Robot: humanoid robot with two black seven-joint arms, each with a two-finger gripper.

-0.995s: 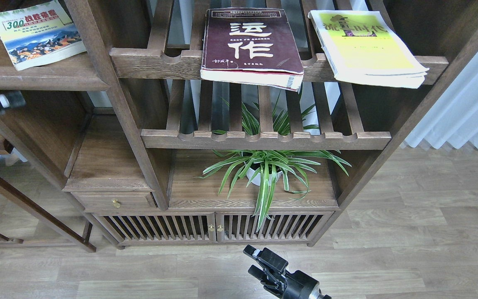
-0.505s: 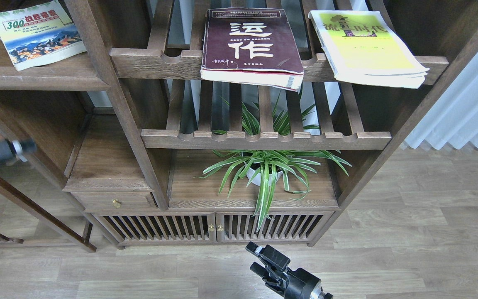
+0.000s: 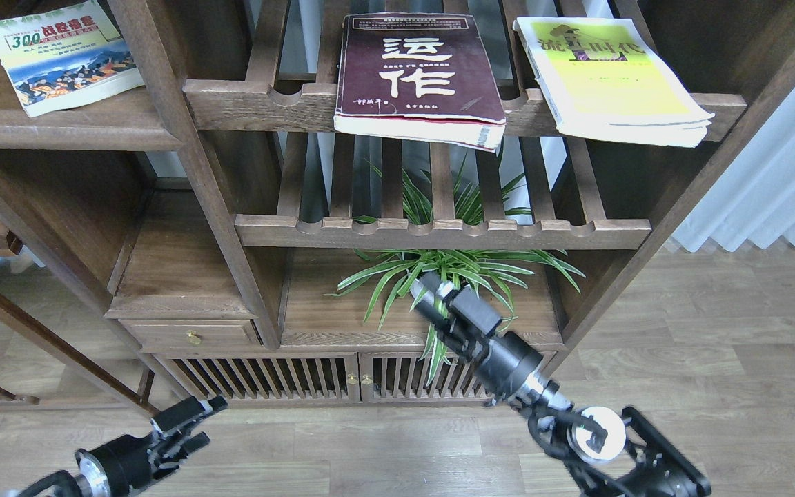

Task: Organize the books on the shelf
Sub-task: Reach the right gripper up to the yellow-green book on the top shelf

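The "300" book (image 3: 59, 59) lies flat on the shelf (image 3: 66, 130), a solid dark-brown board at the top left. The thick maroon book (image 3: 417, 69) lies on the upper slatted rack and overhangs its front rail. The yellow-green book (image 3: 611, 76) lies on the same rack to the right, also overhanging. My left gripper (image 3: 210, 421) is open and empty, low over the floor at the bottom left. My right gripper (image 3: 426, 300) is open and empty in front of the plant, well below the maroon book.
A spider plant in a white pot (image 3: 439, 276) stands on the low board under a second slatted rack (image 3: 439, 231). A small drawer (image 3: 194, 335) and slatted doors (image 3: 349, 378) are below. A white curtain (image 3: 784, 186) hangs at the right. Wooden floor in front.
My right gripper has risen from the bottom edge to in front of the plant. My left arm has dropped from the left edge at mid-height to the bottom left. The books have not moved.
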